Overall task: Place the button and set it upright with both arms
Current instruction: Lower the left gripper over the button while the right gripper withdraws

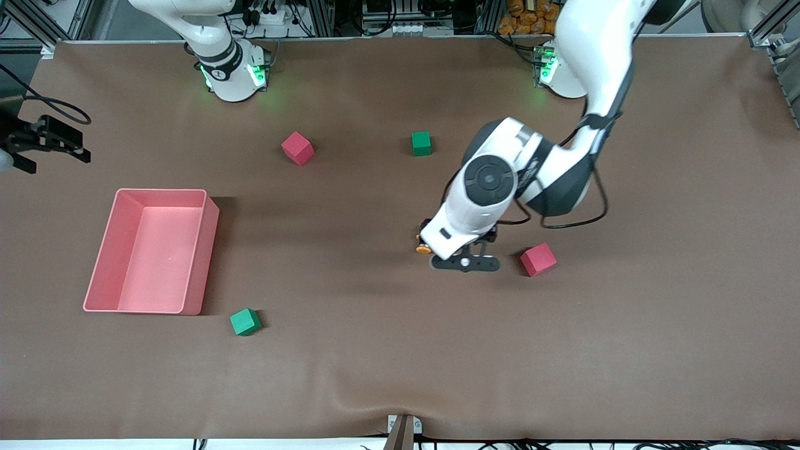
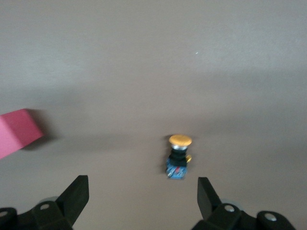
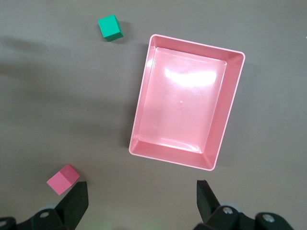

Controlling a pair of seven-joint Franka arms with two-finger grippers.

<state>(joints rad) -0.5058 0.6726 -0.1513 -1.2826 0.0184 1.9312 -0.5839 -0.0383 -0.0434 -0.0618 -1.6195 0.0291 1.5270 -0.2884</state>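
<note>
Two arms share the brown table (image 1: pixel 656 312) in the front view, and we take the pink bin (image 1: pixel 100 262) as our landmark. The left arm reaches down over the middle of the table, well apart from the bin toward the left arm's end. Its wrist hides most of the left gripper (image 1: pixel 431 240), and the orange cap of the button (image 1: pixel 424 249) peeks out just beside it, low to the table. A pink cube (image 1: pixel 538 259) lies still farther from the bin toward the left arm's end. Another pink cube (image 1: pixel 297 148) and a green cube (image 1: pixel 421 143) lie farther from the camera than the bin. A second green cube (image 1: pixel 245 322) sits near the bin's nearest corner. The right gripper (image 1: pixel 47 142) hangs in the air at the right arm's end of the table, where that arm waits.

In the left wrist view, we see the left gripper (image 2: pixel 143 191) with its fingers (image 2: pixel 76 194) spread wide and holding nothing. The button (image 2: pixel 178 162) lies on its side between them, a little ahead of the tips, touching neither. A pink cube (image 2: pixel 17 132) shows at the edge.

In the right wrist view, the right gripper (image 3: pixel 143 194) is also spread wide and empty, high over the bin (image 3: pixel 139 110), with a green cube (image 3: pixel 110 28) and a pink cube (image 3: pixel 63 179) near it.
</note>
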